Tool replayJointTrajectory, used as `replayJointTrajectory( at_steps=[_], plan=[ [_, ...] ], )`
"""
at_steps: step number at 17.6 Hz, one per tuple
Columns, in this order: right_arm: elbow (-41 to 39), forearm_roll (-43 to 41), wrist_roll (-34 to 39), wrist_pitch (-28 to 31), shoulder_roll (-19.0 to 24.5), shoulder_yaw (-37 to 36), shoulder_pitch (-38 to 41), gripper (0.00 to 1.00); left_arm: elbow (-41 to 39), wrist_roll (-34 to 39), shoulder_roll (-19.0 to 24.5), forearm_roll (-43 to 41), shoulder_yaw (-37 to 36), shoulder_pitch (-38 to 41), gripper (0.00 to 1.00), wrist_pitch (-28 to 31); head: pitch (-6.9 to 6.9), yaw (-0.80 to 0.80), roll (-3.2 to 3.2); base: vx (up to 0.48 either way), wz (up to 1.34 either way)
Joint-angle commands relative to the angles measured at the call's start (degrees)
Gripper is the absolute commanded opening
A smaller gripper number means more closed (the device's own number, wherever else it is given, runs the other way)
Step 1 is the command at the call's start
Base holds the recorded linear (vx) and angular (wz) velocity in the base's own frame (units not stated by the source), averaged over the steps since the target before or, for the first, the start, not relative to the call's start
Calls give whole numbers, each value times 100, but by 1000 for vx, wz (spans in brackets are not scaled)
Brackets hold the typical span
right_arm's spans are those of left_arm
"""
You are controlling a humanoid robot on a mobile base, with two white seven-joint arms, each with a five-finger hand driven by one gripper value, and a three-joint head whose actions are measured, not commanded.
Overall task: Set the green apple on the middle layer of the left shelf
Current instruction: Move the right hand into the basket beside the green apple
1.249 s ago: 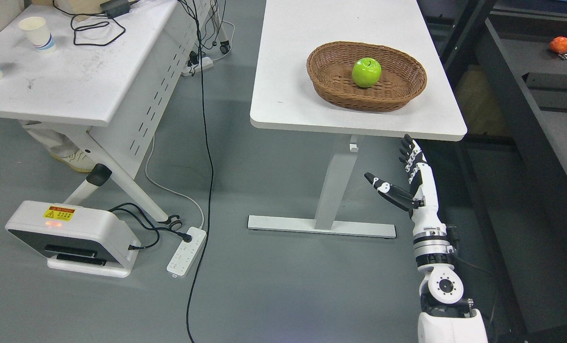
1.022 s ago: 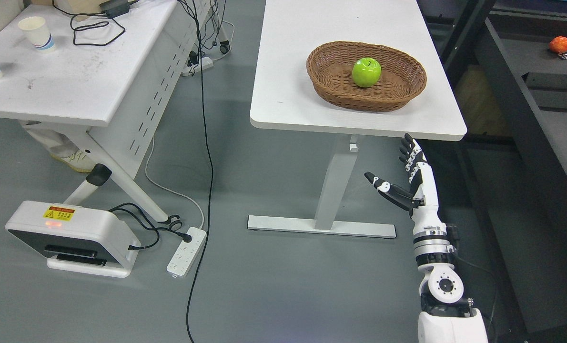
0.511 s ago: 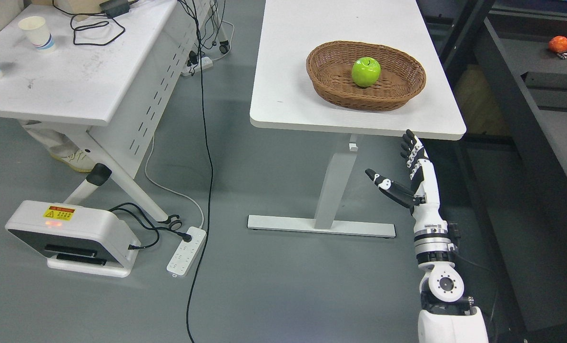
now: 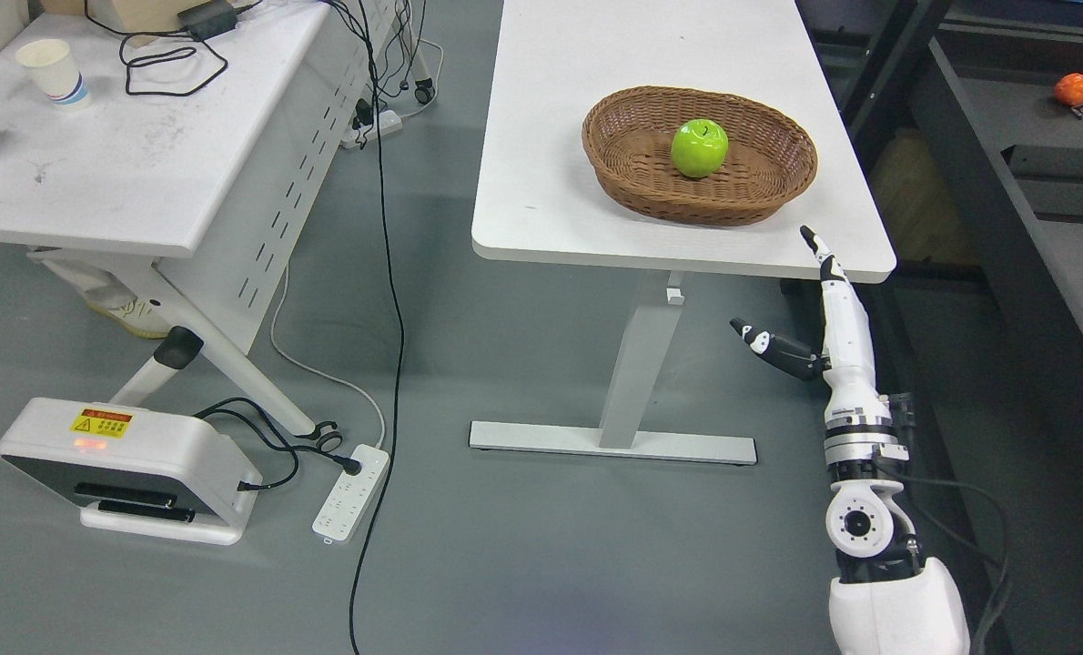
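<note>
Resting in the wicker basket (image 4: 783, 196) on the white table (image 4: 560, 136), the green apple (image 4: 699, 147) sits untouched. The right hand (image 4: 824, 318) hangs near the table's front edge, fingers extended, thumb splayed, holding nothing.

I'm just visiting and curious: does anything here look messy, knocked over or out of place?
Nothing is spilled or toppled. The green apple sits upright in the wicker basket, and the paper cup stands. Only the black cables trailing across the floor to the power strip look untidy.

Bright, even light; soft shadows.
</note>
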Motion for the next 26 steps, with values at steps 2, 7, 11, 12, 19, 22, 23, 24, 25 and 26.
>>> replayJointTrajectory(
  at_steps=[2, 7, 11, 12, 19, 22, 23, 24, 25, 26],
  plan=[
    [-166, 1253, -169, 2, -689, 34, -75, 100, 0, 4, 100, 0, 0, 0, 100, -1, 0, 0, 0, 183, 8],
    [-157, 1139, 322, 63, -645, 26, -128, 100, 0, 4, 100, 0, 0, 0, 100, -1, 0, 0, 0, 240, 16],
    [-148, 489, 814, 63, -636, 8, -128, 100, 0, -5, 100, 0, 0, 0, 100, -1, 0, 0, 0, 262, 58],
    [-157, 470, 867, 63, -636, -1, -128, 99, 0, 4, 100, 0, 0, 0, 100, -1, 0, 0, 0, 262, 77],
    [-157, 435, 1008, 63, -644, -1, -119, 100, 0, 4, 100, 0, 0, 0, 100, -1, 0, 0, 0, 214, 36],
    [-148, 435, 1420, 54, -653, 60, -110, 99, 0, 4, 100, 0, 0, 0, 100, -1, 1, 0, 0, 148, 33],
    [-148, 435, 1509, 54, -645, 69, -102, 99, 0, 4, 100, 0, 0, 0, 100, -1, 1, 0, 0, 135, 36],
    [-139, 444, 1579, 46, -644, 104, -93, 100, 0, 4, 100, 0, 0, 0, 100, -1, 1, 0, 0, 117, 20],
    [-139, 444, 1615, 45, -644, 192, -84, 99, 0, 4, 100, 0, 0, 0, 100, -1, 1, 0, 0, 117, 20],
    [-131, 453, 1624, 45, -644, 253, -84, 99, 0, -5, 100, 0, 0, 0, 100, -1, 1, 0, 0, 85, 19]
  ],
)
